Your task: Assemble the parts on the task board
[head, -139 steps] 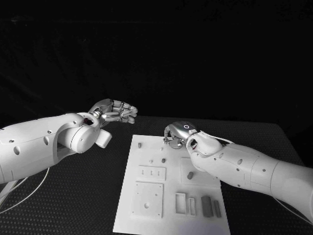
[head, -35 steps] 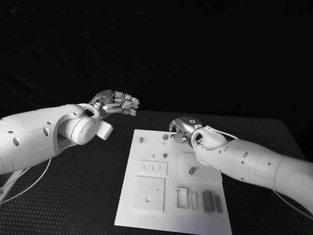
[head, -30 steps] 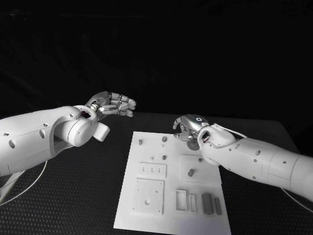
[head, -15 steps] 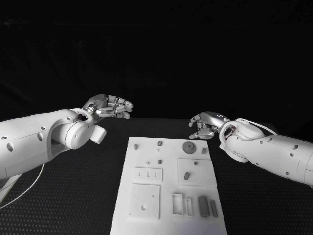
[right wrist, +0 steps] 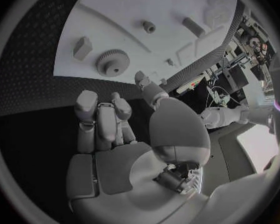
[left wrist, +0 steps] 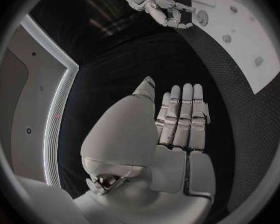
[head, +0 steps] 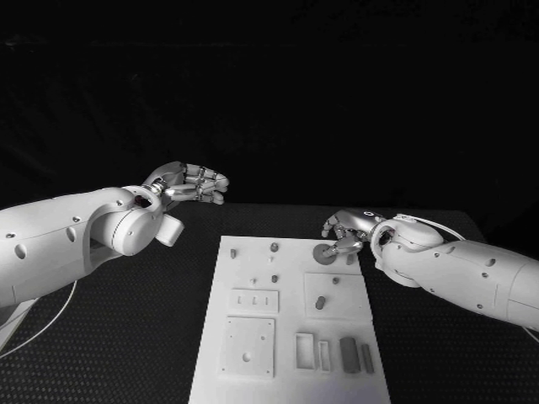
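While the right hand (head: pixel 344 227) hovers, the gear (head: pixel 326 252) lies beside it.

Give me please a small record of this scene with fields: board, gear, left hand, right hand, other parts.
board: white task board lying on the black table
gear: grey toothed gear lying flat near the board's far edge
left hand: left hand raised off the board's left side, fingers curled in, holding nothing
right hand: right hand by the gear, fingers bent; contact with it cannot be told, nothing seen held
other parts: small grey pieces lying on the board
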Robot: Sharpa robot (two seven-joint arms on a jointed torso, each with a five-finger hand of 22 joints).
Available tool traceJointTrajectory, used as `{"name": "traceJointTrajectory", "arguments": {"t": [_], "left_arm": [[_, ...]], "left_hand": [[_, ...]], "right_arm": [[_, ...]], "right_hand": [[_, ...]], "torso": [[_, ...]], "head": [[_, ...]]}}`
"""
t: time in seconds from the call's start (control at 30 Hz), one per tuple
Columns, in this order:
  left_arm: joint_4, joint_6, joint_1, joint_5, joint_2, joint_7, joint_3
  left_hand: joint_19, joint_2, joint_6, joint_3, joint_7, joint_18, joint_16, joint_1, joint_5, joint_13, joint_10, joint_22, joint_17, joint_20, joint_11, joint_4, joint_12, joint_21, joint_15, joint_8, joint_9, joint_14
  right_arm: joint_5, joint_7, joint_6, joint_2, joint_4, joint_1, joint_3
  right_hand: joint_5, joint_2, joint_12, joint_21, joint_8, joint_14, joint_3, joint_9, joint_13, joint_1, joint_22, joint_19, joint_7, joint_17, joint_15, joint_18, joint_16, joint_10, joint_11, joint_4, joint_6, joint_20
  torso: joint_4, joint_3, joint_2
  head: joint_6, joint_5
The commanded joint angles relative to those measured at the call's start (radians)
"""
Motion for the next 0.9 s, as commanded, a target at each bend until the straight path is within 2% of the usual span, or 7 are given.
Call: {"name": "traceJointTrajectory", "arguments": {"t": [0.03,0.13,0.37,0.6,0.63,0.8,0.9], "left_arm": [[-0.001,0.021,0.000,-0.005,0.006,0.014,0.000],[0.000,0.021,0.000,-0.006,0.006,0.014,0.000],[0.005,0.022,0.000,-0.007,0.005,0.011,0.000],[0.015,0.027,0.000,-0.007,0.005,0.012,0.000],[0.015,0.026,0.000,-0.007,0.005,0.011,0.000],[0.013,0.025,0.000,-0.007,0.004,0.011,0.000],[0.015,0.025,0.000,-0.007,0.002,0.010,0.000]], "left_hand": [[0.007,0.000,-0.006,0.007,0.017,0.017,-0.005,-0.004,-0.006,-0.001,-0.008,-0.001,0.001,-0.002,0.001,0.002,-0.004,-0.005,0.001,-0.004,0.002,0.008],[0.007,0.000,-0.006,0.007,0.017,0.017,-0.006,-0.004,-0.006,-0.001,-0.008,-0.001,0.001,-0.002,0.001,0.002,-0.004,-0.005,0.001,-0.004,0.002,0.008],[0.007,0.000,-0.006,0.008,0.017,0.017,-0.007,-0.004,-0.006,0.000,-0.007,-0.002,0.003,-0.002,0.001,0.002,-0.005,-0.006,0.001,-0.005,0.002,0.008],[0.007,0.000,-0.006,0.009,0.017,0.017,-0.008,-0.004,-0.006,0.000,-0.007,-0.002,0.004,-0.001,0.001,0.003,-0.006,-0.007,0.001,-0.006,0.003,0.008],[0.008,0.000,-0.006,0.009,0.017,0.017,-0.009,-0.004,-0.006,0.000,-0.007,-0.002,0.004,-0.001,0.001,0.003,-0.007,-0.007,0.001,-0.006,0.003,0.009],[0.008,0.000,-0.006,0.010,0.017,0.017,-0.009,-0.005,-0.006,0.000,-0.007,-0.002,0.005,-0.001,0.001,0.003,-0.007,-0.007,0.001,-0.006,0.003,0.009],[0.008,0.000,-0.006,0.010,0.017,0.017,-0.010,-0.005,-0.006,0.000,-0.007,-0.002,0.005,-0.001,0.001,0.003,-0.007,-0.008,0.001,-0.006,0.003,0.009]], "right_arm": [[-0.024,0.002,0.022,0.004,-0.018,-0.008,0.001],[-0.025,0.005,0.016,0.009,-0.033,-0.017,0.001],[-0.038,0.006,0.002,0.028,-0.051,-0.027,0.001],[-0.039,0.012,-0.003,0.048,-0.095,-0.035,0.001],[-0.039,0.013,-0.005,0.052,-0.103,-0.036,0.001],[-0.039,0.015,0.000,0.057,-0.113,-0.037,0.001],[-0.038,0.015,0.002,0.057,-0.112,-0.037,0.001]], "right_hand": [[0.004,0.001,0.003,0.004,-0.005,0.010,-0.003,0.002,0.002,-0.007,0.010,0.007,0.001,0.001,0.001,0.123,0.004,0.005,0.001,0.000,-0.003,-0.003],[0.004,0.005,0.004,0.004,-0.005,0.010,-0.001,0.002,0.003,-0.007,0.010,0.008,0.001,0.001,0.001,0.123,0.005,0.005,0.001,0.000,-0.003,-0.004],[0.004,0.006,0.004,0.004,-0.004,0.010,-0.001,0.002,0.003,-0.007,0.010,0.008,0.001,0.002,0.001,0.123,0.005,0.005,0.001,0.000,-0.002,-0.005],[0.004,0.006,0.004,0.004,-0.004,0.010,-0.001,0.002,0.003,-0.007,0.010,0.008,0.001,0.002,0.001,0.123,0.005,0.005,0.001,0.000,-0.002,-0.005],[0.004,0.021,0.005,0.004,-0.001,0.011,0.005,0.004,0.004,-0.004,0.010,0.009,0.000,0.003,0.000,0.123,0.006,0.006,0.000,0.002,0.004,-0.005],[0.004,0.029,0.006,0.005,0.003,0.011,0.008,0.006,0.004,-0.003,0.011,0.010,-0.001,0.002,-0.001,0.123,0.007,0.007,-0.001,-0.001,0.011,-0.007],[0.004,0.037,0.006,0.005,0.006,0.010,0.010,0.008,0.004,-0.003,0.011,0.010,-0.003,0.002,-0.003,0.123,0.008,0.008,-0.003,-0.002,0.017,-0.008]], "torso": [[0.0050,-0.0011,0.002],[0.0050,-0.0021,0.001],[0.0028,0.0008,0.002],[0.0068,0.0000,0.003],[0.0075,0.0001,0.004],[0.0089,0.0028,0.004],[0.0080,0.0014,0.004]], "head": [[-0.003,-0.006],[-0.004,-0.007],[0.000,-0.003],[-0.008,-0.010],[-0.007,-0.011],[-0.010,-0.010],[-0.013,-0.008]]}}
